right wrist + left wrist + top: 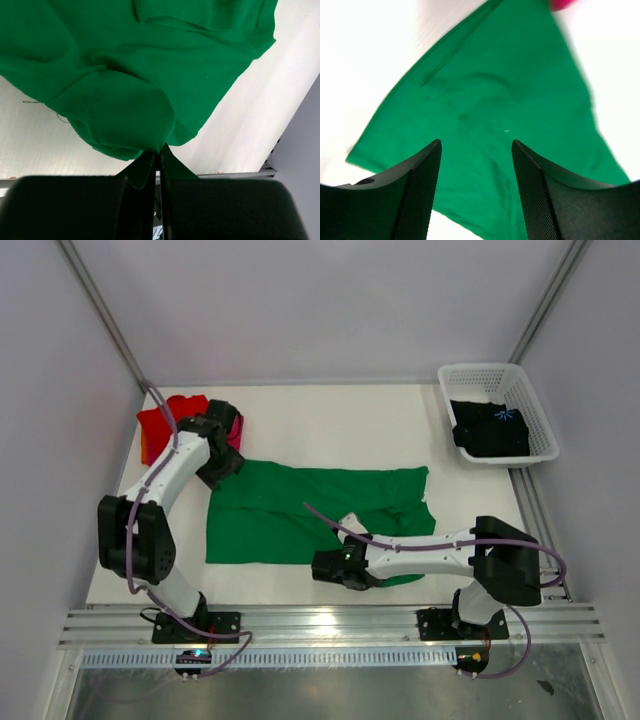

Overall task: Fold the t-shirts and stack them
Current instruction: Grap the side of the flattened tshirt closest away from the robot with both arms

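Fingers (422, 190) of the left gripper (476, 144) stand moderately apart with nothing between them. They hang above the bright green short-sleeved cloth t-shirt (500, 110) without touching it. In the top view this gripper (222, 468) sits over the far left corner of the green t-shirt (290, 510).

Fingers (142, 172) of the right gripper (159, 156) are pressed together on a fold of the green t-shirt (125, 75), and the cloth bunches up where they pinch it. In the top view this gripper (326, 568) is at the near edge of the garment, right of its middle.

The green t-shirt lies spread across the middle of the white table (330, 420), partly doubled over at its right end.

The red cloth t-shirt (160, 422) lies at the far left corner of the table. The magenta-pink cloth t-shirt (237, 433) shows just beside it, mostly hidden by the left arm.

The black cloth t-shirt with a small blue print (488, 430) lies inside the white plastic lattice basket (478, 370) at the far right corner.
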Controlling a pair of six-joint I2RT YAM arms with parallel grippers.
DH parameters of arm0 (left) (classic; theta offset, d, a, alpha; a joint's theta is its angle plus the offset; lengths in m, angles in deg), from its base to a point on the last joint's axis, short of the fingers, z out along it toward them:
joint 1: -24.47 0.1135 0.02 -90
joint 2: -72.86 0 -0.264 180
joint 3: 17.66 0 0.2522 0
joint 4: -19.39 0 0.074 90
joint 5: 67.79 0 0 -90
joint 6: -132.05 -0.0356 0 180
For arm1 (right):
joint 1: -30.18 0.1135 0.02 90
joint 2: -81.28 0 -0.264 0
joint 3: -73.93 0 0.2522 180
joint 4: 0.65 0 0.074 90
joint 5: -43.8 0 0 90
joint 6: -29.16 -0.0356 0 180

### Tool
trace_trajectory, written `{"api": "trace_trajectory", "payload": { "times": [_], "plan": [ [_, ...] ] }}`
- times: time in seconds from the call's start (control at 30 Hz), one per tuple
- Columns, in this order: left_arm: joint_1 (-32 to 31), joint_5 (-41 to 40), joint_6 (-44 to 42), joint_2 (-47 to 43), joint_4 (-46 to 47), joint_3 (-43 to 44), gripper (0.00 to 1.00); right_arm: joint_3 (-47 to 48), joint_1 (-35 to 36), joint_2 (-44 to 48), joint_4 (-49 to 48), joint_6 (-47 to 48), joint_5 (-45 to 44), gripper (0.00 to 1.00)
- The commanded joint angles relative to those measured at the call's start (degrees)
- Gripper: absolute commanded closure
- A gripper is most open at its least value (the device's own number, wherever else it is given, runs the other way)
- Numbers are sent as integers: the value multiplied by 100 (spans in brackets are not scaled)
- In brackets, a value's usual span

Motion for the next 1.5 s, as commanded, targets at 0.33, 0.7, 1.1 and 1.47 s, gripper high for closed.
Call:
{"api": "trace_trajectory", "payload": {
  "times": [0.33, 0.7, 1.1, 1.47],
  "plan": [
    [10, -535, 2846, -986, -632, -2360, 40, 18, -14, 23, -285, 209, -126, 97],
    [-69, -562, 3462, -1856, -728, -3204, 40, -17, -14, 41, -346, 227, -108, 97],
    [-122, -693, 3717, -2007, -464, -3768, 40, -8, -14, 40, -355, 227, -91, 97],
    [-122, -676, 3735, -1946, -140, -4172, 41, 0, -14, 32, -390, 262, -91, 97]
  ]
}}
